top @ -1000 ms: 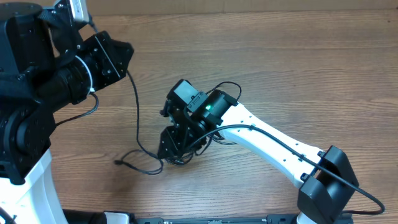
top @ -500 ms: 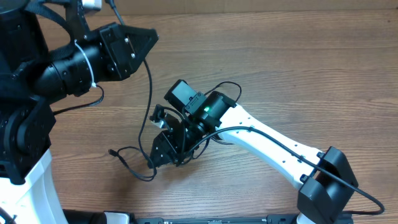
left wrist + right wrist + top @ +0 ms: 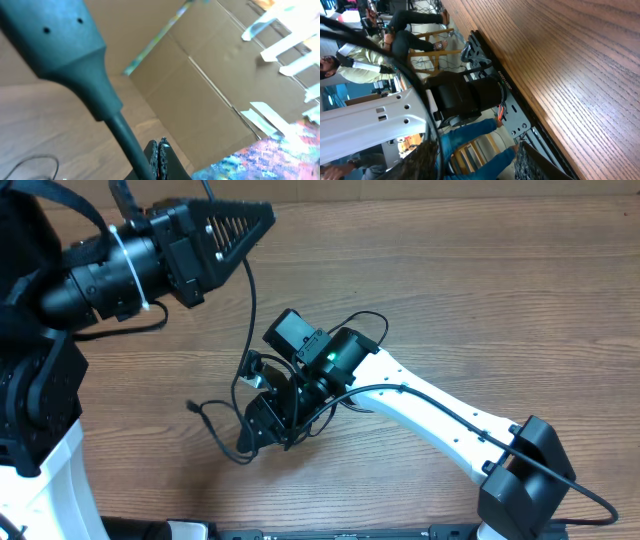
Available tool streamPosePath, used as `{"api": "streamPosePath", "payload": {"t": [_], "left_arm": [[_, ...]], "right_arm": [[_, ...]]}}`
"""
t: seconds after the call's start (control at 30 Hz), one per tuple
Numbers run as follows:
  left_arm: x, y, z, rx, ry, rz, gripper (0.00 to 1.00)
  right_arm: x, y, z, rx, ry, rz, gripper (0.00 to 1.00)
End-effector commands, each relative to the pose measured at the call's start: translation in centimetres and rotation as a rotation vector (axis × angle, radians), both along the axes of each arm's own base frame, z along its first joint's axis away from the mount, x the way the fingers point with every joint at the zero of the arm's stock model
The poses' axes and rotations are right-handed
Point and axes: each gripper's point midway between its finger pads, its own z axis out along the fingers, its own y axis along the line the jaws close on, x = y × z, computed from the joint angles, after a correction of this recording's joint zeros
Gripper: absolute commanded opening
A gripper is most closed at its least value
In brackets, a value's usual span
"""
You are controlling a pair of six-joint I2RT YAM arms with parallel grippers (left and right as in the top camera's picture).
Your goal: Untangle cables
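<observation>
The left claw [image 3: 258, 220] is sitting high in the upper left of the overhead frame, closed tight and pinching one strand of the cables [image 3: 247, 310]. In the left wrist view its fingertips [image 3: 159, 156] are pressing together at the bottom edge. A dark plug body [image 3: 55, 45] is looming close to the lens in the upper left there, and its cord is meeting those tips.

From that pinch the strand is dropping almost straight down the overhead frame, its long axis running top to bottom and bowing slightly to the right. It is ending in the small tangle [image 3: 228, 452] at lower centre. So the knot is lying below the left claw and well apart from it, with the strand looking close to taut between them.

The right claw [image 3: 262, 430] is much the nearer of the two, resting right on the tangle with its fingers pointing toward the lower left. Whether it is actually gripping a cord I cannot tell: the wrist is hiding the jaws from above. The right wrist view is showing black cords [image 3: 422, 107] crossing its left side.

A loose plug end [image 3: 192, 406] is hanging in the air just left of the tangle. Any further separating is likely turning on that vertical line, the top claw pulling away from the pinned knot.
</observation>
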Motion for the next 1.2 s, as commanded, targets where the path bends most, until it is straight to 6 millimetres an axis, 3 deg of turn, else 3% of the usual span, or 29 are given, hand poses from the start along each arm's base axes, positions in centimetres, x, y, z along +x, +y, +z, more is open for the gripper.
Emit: {"api": "streamPosePath", "payload": {"t": [0.0,0.17,0.23,0.4,0.53,0.7,0.93,1.07,1.17], "left_arm": [[-0.4,-0.6,0.7,-0.008,-0.042,-0.05,0.04],[-0.1,-0.6,1.1,-0.011,-0.066,-0.048,0.04],[-0.1,-0.6,1.2,-0.011,-0.07,-0.048,0.04],[0.0,-0.6,1.8,-0.037,-0.07,-0.044,0.04],[0.0,-0.6,1.8,-0.037,-0.071,-0.045,0.04],[0.4,-0.6,0.8,-0.031,-0.017,-0.04,0.04],[0.9,-0.8,-1.3,-0.023,0.096,-0.045,0.04],[0.9,-1.0,-1.2,-0.043,0.123,-0.067,0.04],[1.0,-1.0,-1.2,-0.052,0.131,-0.064,0.04]], "right_arm": [[-0.3,0.2,0.3,0.028,-0.011,0.029,0.51],[-0.3,0.0,0.1,0.013,-0.016,0.027,0.5],[0.1,-0.2,-0.5,-0.015,-0.043,0.013,0.44],[1.7,-1.3,-2.5,-0.156,-0.115,-0.066,0.43],[1.9,-1.5,-2.7,-0.174,-0.119,-0.077,0.43],[1.6,-0.8,-1.0,-0.071,-0.04,-0.061,0.43],[4.4,-1.2,2.5,0.138,0.074,-0.089,0.47],[6.0,-1.8,3.2,0.178,0.075,-0.117,0.51],[5.9,-1.7,3.4,0.191,0.077,-0.112,0.52]]}}
